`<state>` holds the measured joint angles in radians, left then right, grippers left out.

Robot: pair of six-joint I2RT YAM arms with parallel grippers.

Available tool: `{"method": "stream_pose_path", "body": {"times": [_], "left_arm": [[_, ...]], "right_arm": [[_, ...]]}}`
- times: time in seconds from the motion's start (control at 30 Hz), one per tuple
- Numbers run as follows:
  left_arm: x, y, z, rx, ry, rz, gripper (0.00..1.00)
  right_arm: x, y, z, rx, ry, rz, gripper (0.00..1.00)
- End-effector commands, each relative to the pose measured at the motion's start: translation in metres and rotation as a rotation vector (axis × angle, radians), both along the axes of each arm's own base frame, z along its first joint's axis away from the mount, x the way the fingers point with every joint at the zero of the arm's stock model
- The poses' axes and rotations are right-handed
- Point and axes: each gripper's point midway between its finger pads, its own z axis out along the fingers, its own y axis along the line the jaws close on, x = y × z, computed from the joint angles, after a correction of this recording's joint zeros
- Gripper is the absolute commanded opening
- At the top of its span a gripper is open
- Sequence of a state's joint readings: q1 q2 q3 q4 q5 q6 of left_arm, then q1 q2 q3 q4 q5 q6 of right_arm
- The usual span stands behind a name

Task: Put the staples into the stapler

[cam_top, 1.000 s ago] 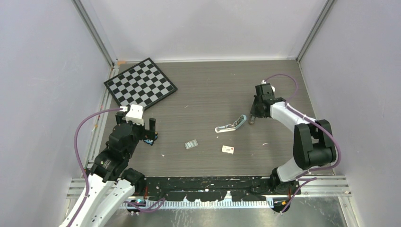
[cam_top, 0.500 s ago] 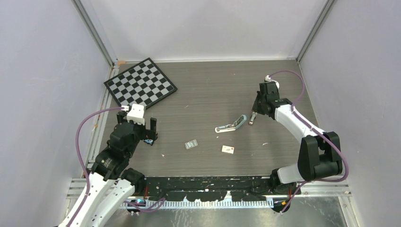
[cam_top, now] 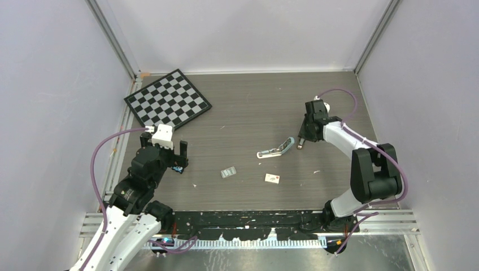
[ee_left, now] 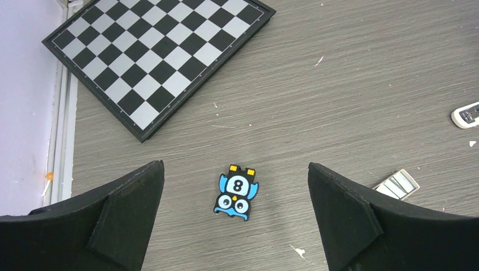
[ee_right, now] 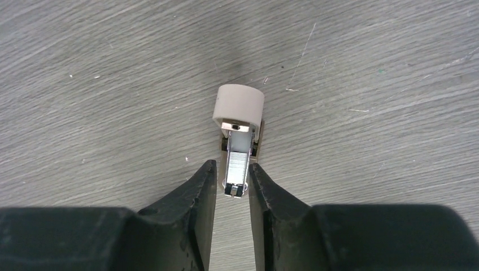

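The stapler [cam_top: 275,149], pale blue-teal top hinged open over its white base, lies mid-table; its end shows in the left wrist view [ee_left: 466,116]. The staples [cam_top: 228,172], a small ribbed grey block, lie left of it and show in the left wrist view [ee_left: 397,184]. My right gripper [cam_top: 301,138] is down at the table just right of the stapler. In the right wrist view my right gripper [ee_right: 233,165] is slightly open at a small tan rounded block [ee_right: 238,104] with a silver metal channel [ee_right: 236,169]. My left gripper [cam_top: 172,158] is open and empty, also seen in the left wrist view [ee_left: 235,169].
A black-and-blue owl gadget [ee_left: 236,193] lies on the table between my left fingers. A small white box with a red mark [cam_top: 273,178] lies in front of the stapler. A chessboard [cam_top: 168,99] lies at the back left. Walls enclose three sides.
The right arm's elbow swung up and out, then came back down; its gripper stayed at the tan block. The left arm and the other things have not moved.
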<state>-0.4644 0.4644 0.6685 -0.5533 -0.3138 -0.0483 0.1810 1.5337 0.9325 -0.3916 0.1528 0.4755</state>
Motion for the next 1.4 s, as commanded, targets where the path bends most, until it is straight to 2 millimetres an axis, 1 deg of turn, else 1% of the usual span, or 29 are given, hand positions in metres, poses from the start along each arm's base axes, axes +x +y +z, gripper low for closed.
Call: {"method": "stream_pose_path", "body": {"times": [0.0,0.1,0.23,0.4,0.6,0.77,0.97,1.37], "left_arm": [[0.003,-0.003,0.011,-0.031,-0.045,-0.005,1.0],[0.003,-0.003,0.011,-0.029,-0.047,-0.003,1.0],[0.003,-0.003,0.01,-0.027,-0.046,-0.003,1.0],[0.003,-0.003,0.01,-0.027,-0.045,-0.003,1.0],[0.003,-0.002,0.011,-0.026,-0.049,0.0,1.0],[0.003,-0.002,0.011,-0.026,-0.049,0.001,1.0],[0.003,-0.002,0.011,-0.026,-0.049,-0.001,1.0],[0.003,-0.003,0.012,-0.029,-0.05,-0.003,1.0]], "right_arm": [[0.012,-0.006,0.007,-0.021,-0.018,-0.052,0.33],[0.01,-0.007,-0.002,-0.026,0.01,-0.063,0.38],[0.01,-0.005,-0.007,-0.014,0.019,-0.065,0.38],[0.013,-0.002,-0.009,-0.002,0.014,-0.055,0.3],[0.014,-0.002,-0.011,-0.005,0.018,-0.047,0.23],[0.014,-0.003,-0.004,-0.014,0.008,-0.042,0.21],[0.011,-0.008,0.005,-0.041,-0.005,-0.033,0.23],[0.01,-0.01,0.013,-0.068,-0.001,-0.004,0.23]]}}
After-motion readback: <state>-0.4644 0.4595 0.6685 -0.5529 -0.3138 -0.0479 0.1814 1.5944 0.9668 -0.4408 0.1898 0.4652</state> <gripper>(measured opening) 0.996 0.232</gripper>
